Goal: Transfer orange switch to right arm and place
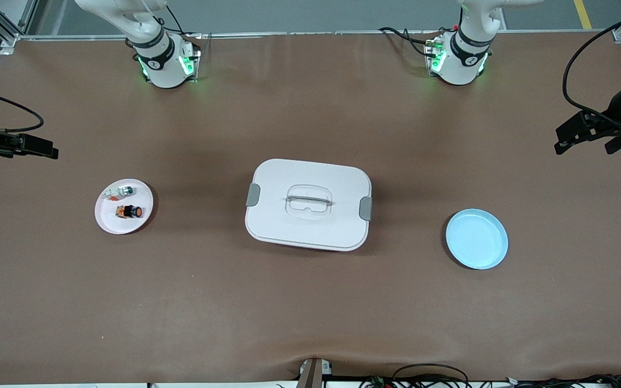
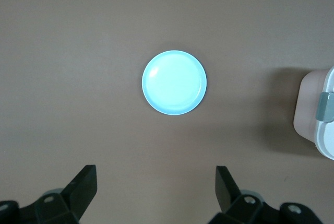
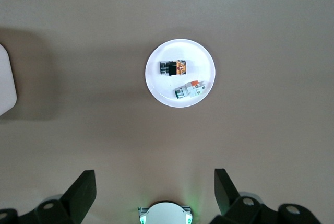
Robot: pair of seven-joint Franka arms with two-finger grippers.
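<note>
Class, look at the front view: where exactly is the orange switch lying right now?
The orange switch lies on the white plate toward the right arm's end of the table, beside the whitish-green piece and nearer the front camera than it.

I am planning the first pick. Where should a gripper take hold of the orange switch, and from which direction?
Probably from straight above, closing across the black blocky body of the orange switch, not the round button end. It lies flat on the white plate, and the flat sides suit two fingers. The whitish-green piece lies apart, leaving room.
</note>
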